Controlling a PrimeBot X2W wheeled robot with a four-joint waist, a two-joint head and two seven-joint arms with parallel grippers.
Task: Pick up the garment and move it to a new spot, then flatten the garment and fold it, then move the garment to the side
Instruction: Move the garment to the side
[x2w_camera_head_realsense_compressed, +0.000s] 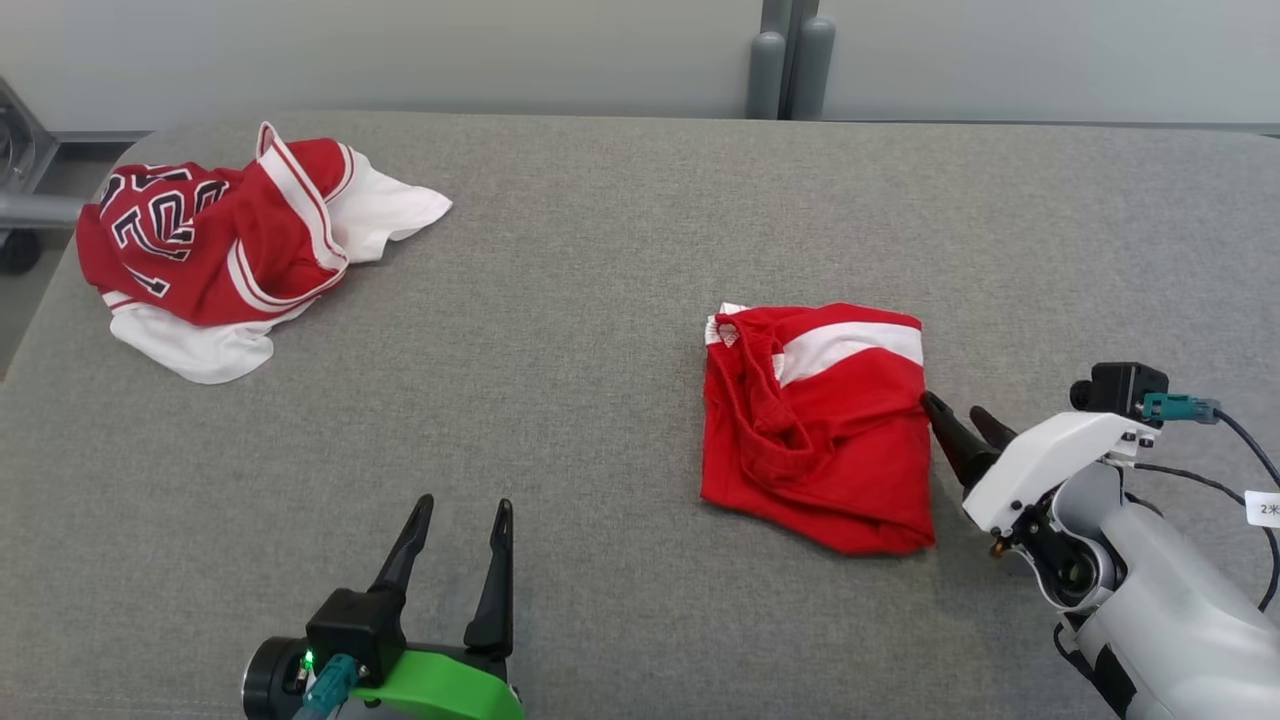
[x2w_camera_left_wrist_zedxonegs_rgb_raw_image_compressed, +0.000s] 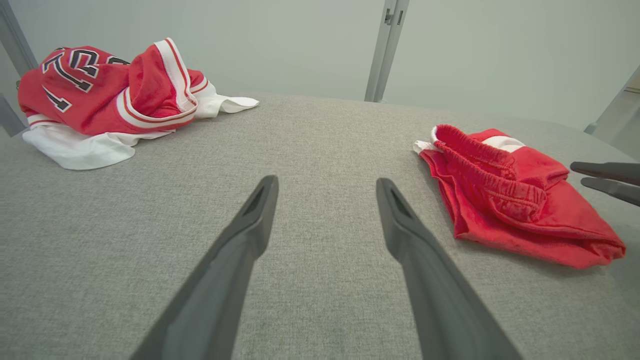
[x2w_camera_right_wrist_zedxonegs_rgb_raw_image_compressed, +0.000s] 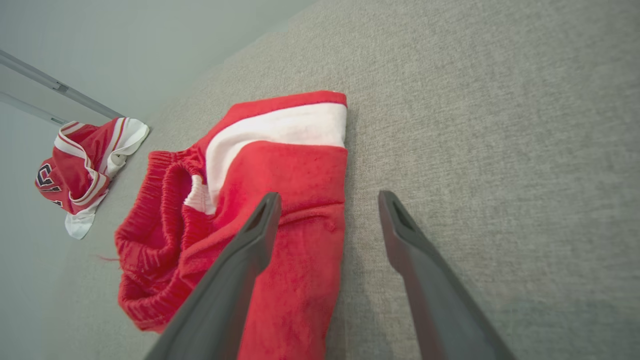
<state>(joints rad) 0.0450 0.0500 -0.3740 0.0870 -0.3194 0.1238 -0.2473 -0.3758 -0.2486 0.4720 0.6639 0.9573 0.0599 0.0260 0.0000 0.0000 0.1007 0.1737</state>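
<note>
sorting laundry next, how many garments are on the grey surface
2. Folded red shorts lie right of centre. A crumpled red-and-white jersey sits at the far left. The white cloth under the jersey may be a separate piece; that cannot be told.

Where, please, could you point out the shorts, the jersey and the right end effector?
shorts (x2w_camera_head_realsense_compressed: 820, 440): head view, middle of the folded red cloth.
jersey (x2w_camera_head_realsense_compressed: 190, 240): head view, red part beside the lettering.
right end effector (x2w_camera_head_realsense_compressed: 950, 404): head view, midway between its fingertips, at the shorts' edge.
</note>
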